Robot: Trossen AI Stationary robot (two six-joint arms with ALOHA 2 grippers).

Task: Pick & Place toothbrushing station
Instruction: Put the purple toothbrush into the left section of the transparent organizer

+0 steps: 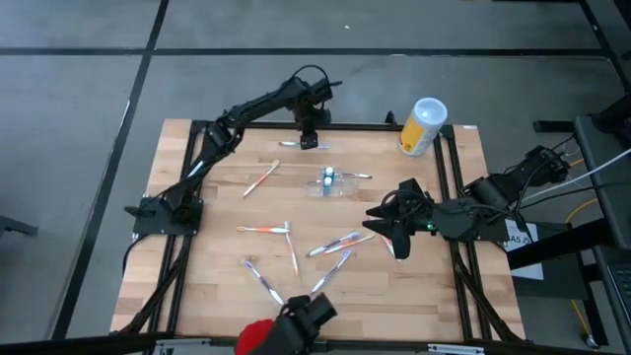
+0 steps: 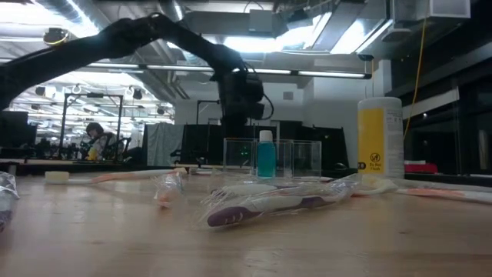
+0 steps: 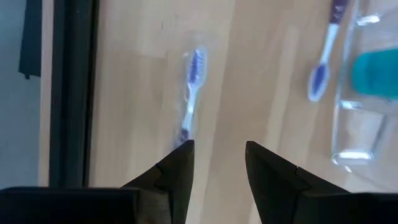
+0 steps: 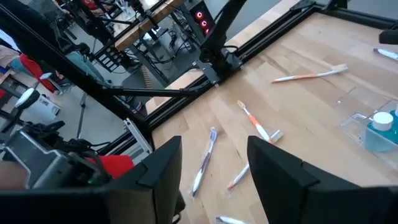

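Hovering with jaws parted and empty above a wrapped toothbrush (image 3: pixel 189 93), the left gripper (image 3: pixel 217 155) is judged mid-approach; the toothbrushing station (image 1: pixel 333 183) stands near it, ungrasped, so a descent is needed.

yellow canister (image 1: pixel 423 125) stands near scattered toothbrushes (image 1: pixel 264 229) on wooden table (image 1: pixel 217 266).

even overhead light, bright ceiling glare in low view, blurred left wrist view
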